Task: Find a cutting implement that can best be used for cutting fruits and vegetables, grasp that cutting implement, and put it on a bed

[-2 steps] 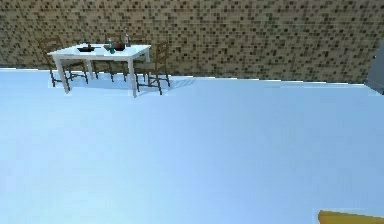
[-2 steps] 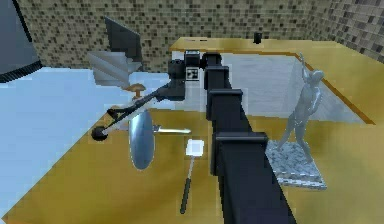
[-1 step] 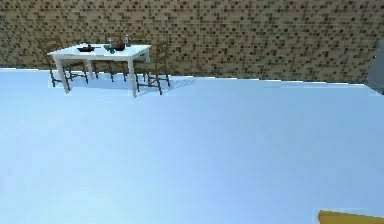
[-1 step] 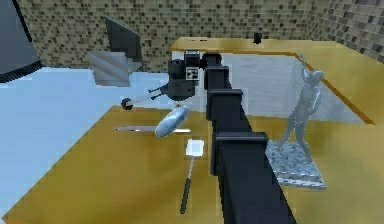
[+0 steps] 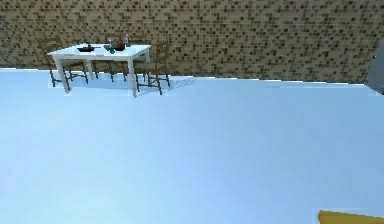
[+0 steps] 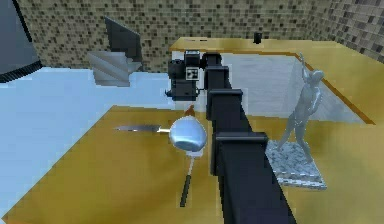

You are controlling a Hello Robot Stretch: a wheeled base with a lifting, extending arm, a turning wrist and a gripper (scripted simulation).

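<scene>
Slim pointed thing (image 6: 140, 128), probably the knife, is seen lying on the yellow worktop (image 6: 90, 170), just left of a shiny round bowl (image 6: 187, 135). The hand (image 6: 183, 78) sits farther out. Whether anything is grasped cannot be told. The arm (image 6: 235, 140) is best retracted and the hand lowered squarely over it, with bowl and statue (image 6: 300, 110) avoided.

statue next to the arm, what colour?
Pale grey statue on a speckled grey base; best in the arm side view.
</scene>
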